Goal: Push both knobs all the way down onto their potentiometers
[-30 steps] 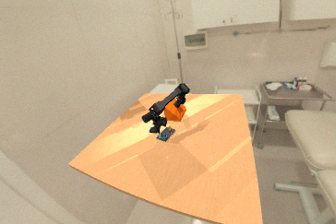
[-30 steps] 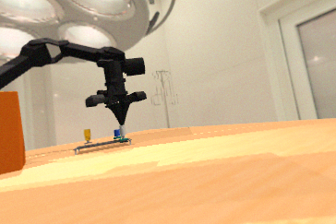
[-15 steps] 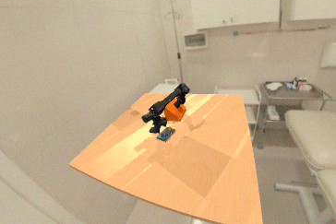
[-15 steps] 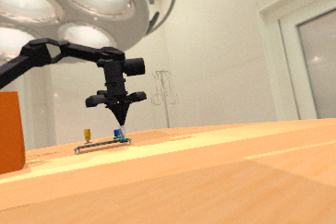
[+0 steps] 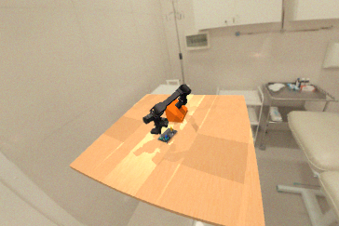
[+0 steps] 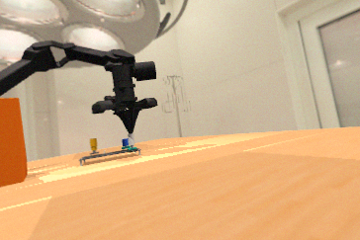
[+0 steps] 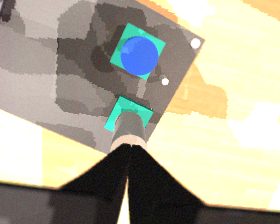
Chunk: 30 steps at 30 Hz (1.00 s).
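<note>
The dark circuit board (image 5: 173,134) (image 6: 109,155) (image 7: 76,100) stands on short legs. A pale grey knob (image 6: 131,138) (image 7: 128,127) stands on a green potentiometer (image 7: 141,113) near the board's corner. A blue knob (image 6: 125,142) (image 7: 140,56) is on the neighbouring green potentiometer (image 7: 157,45). A yellow knob (image 6: 93,144) stands toward the other end. My gripper (image 6: 130,133) (image 7: 131,145) is shut and empty, pointing down, with its tips at the top of the pale grey knob. Contact and any gap below the knobs cannot be told.
A large orange block (image 5: 176,113) (image 6: 11,142) stands on the wooden table (image 5: 214,157) (image 6: 198,197) beyond the yellow knob's end of the board. Small white dots (image 7: 195,43) mark the board beside the blue knob. Shadows cross the board and table.
</note>
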{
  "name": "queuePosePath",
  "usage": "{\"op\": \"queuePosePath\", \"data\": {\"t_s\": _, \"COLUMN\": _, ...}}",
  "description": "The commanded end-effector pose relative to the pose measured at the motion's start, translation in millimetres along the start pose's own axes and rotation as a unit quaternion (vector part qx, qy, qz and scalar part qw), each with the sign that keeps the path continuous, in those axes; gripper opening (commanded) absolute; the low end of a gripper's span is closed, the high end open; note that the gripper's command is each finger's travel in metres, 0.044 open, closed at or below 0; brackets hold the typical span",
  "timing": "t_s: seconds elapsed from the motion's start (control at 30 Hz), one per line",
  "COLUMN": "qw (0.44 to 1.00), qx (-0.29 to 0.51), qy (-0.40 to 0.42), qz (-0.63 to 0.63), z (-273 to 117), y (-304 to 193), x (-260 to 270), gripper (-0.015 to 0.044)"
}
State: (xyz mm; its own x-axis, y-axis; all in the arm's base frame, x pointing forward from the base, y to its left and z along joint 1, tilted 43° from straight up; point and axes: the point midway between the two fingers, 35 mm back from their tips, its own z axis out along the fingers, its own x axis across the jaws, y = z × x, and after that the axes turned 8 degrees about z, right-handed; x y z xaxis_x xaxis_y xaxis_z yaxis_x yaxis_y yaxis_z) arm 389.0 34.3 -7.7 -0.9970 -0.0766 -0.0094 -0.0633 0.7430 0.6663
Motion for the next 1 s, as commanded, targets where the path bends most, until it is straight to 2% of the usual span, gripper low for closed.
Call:
{"op": "queuePosePath", "data": {"t_s": 0.0, "qw": 1.0, "qx": -0.004, "qy": 0.013, "qz": -0.012, "z": 10, "y": 2, "x": -2, "gripper": 0.0}}
{"op": "queuePosePath", "data": {"t_s": 0.67, "qw": 1.0, "qx": -0.004, "qy": 0.013, "qz": -0.012, "z": -20, "y": 2, "x": -2, "gripper": 0.0}}
{"op": "queuePosePath", "data": {"t_s": 0.97, "qw": 1.0, "qx": -0.005, "qy": 0.014, "qz": -0.01, "z": -15, "y": 2, "x": -2, "gripper": 0.0236}}
